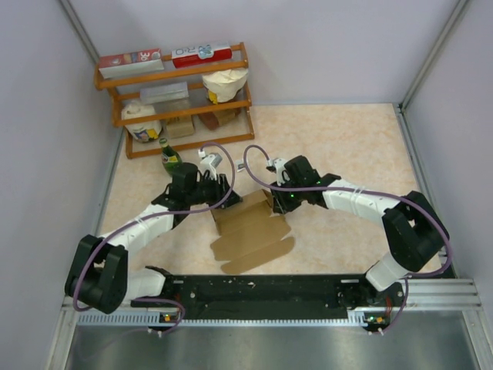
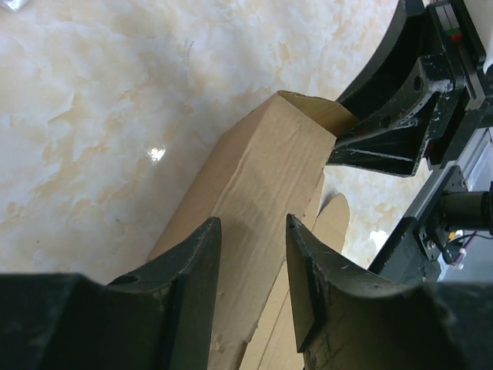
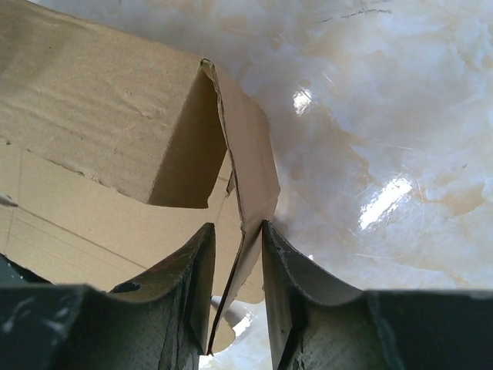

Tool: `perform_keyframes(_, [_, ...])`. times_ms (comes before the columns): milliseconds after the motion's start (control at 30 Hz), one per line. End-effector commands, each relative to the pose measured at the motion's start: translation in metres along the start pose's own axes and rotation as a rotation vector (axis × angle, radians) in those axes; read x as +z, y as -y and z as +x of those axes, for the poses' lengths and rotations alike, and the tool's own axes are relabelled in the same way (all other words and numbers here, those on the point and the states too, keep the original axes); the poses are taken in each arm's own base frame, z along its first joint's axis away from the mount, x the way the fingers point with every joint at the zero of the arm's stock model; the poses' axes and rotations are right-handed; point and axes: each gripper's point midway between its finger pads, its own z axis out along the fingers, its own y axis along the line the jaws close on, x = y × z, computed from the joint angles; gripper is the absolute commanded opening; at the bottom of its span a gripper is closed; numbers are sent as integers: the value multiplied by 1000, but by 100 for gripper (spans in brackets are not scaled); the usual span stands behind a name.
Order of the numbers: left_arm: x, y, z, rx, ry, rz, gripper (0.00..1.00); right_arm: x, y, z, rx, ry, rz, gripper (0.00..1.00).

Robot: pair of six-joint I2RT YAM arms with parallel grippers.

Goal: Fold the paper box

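The paper box (image 1: pixel 250 233) is plain brown cardboard, lying mostly flat at the table's middle, with its far panel raised. My left gripper (image 1: pixel 222 188) is at the box's far left corner. In the left wrist view its jaws (image 2: pixel 251 223) stand apart over the raised panel (image 2: pixel 262 169) with nothing clamped. My right gripper (image 1: pixel 276 202) is at the far right corner. In the right wrist view its jaws (image 3: pixel 236 227) are part open around an upright end flap (image 3: pixel 250 162) of the box. The right gripper also shows in the left wrist view (image 2: pixel 385 142).
A wooden shelf (image 1: pixel 177 96) stands at the back left with red-and-white boxes (image 1: pixel 131 62) and a cream paper bag (image 1: pixel 226 83). A green bottle (image 1: pixel 168 156) stands just behind my left gripper. A black rail (image 1: pixel 262 289) runs along the near edge. Walls close in on both sides.
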Motion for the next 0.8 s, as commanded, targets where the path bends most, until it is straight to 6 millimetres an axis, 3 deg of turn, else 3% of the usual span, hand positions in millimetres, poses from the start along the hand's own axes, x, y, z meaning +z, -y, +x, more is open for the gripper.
perform_keyframes(0, [3, 12, -15, 105, 25, 31, 44, -3, -13, -9, -18, 50, -47, 31])
perform_keyframes(233, [5, 12, -9, 127, 6, 26, 44, -6, -22, -13, -24, 68, -93, 36])
perform_keyframes(500, [9, 8, -5, 114, -16, 13, 42, -11, -36, -18, -41, 96, -167, 49])
perform_keyframes(767, [12, 5, -2, 105, -29, 7, 41, -13, -48, -17, -51, 122, -246, 51])
